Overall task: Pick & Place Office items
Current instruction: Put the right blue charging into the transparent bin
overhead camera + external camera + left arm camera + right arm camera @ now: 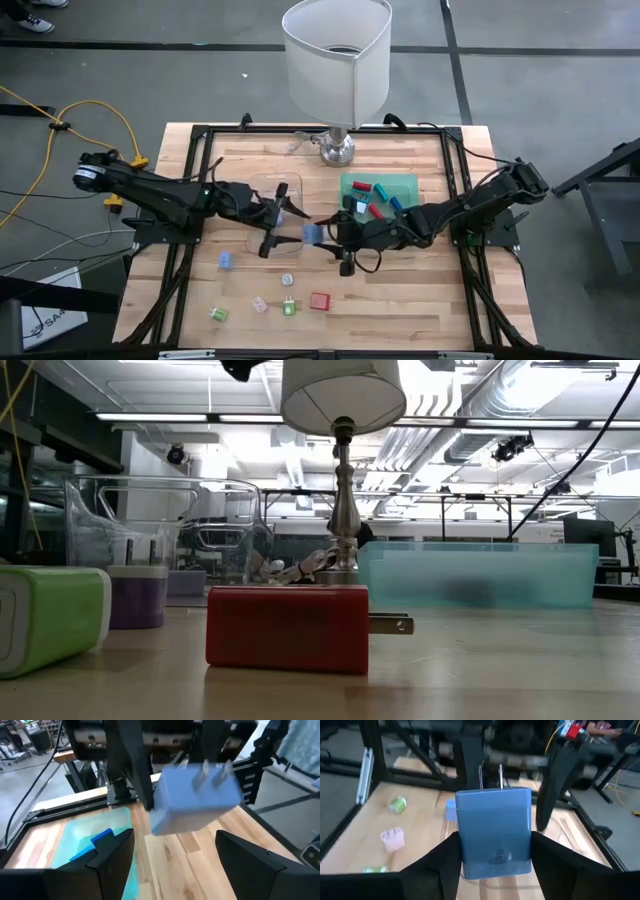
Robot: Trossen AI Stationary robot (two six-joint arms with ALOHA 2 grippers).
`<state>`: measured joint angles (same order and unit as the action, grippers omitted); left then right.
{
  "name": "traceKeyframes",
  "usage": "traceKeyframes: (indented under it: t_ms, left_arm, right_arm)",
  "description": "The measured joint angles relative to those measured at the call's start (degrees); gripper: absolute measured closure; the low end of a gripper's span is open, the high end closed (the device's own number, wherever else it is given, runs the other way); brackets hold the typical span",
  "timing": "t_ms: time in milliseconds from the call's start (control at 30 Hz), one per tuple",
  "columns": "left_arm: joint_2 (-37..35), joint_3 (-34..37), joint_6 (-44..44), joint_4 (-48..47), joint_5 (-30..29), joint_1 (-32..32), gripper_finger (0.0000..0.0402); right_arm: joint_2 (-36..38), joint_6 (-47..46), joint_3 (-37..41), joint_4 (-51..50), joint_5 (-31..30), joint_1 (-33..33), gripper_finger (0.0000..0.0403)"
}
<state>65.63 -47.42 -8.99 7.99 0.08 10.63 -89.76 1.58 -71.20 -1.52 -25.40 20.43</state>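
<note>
One blue plug (pixel 494 832), small, rigid, likely light and slick-sided, clamped by its flat sides in right hand (pixel 327 234) mid-worktop (pixel 420 300), prongs pointing up.

- So the table (pixel 420 300) is a light wood butcher-block top with a black frame around its edges.
- Far edge, about the middle: a lamp (pixel 336 60) with a white shade on a silver base.
- Right of centre sits a flat green translucent tray (pixel 404 184) with a few small red, blue and teal pieces in it.
- Left of centre there's a clear plastic tray (pixel 262 185), hard to make out from above.
- Loose on the wood toward the near side: a red plug block (pixel 319 301), a green piece (pixel 219 314), a pink one (pixel 260 305), another green one (pixel 289 308), a pale one (pixel 287 281), and a pale blue one (pixel 226 260) further left.
</note>
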Motion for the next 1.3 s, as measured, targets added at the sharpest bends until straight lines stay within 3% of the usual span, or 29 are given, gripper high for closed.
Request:
traceKeyframes:
  t_ms: [300,467,1300]
  left_arm:
    - [3.43,0.0,-0.62,5.33,-0.09,0.0,0.0128]
    - [3.43,0.0,-1.95,5.8,-0.2,0.0,0.0128]
    - [3.43,0.07,-4.12,11.77,-0.24,0.71,0.0128]
  right_arm:
    - [-0.01,1.21,0.0,1.15,-0.68,-0.22,0.0207]
    - [-0.02,1.3,0.0,0.02,-3.3,-0.22,0.0209]
    - [-0.02,-1.06,-0.11,-1.16,-3.26,-0.15,0.0208]
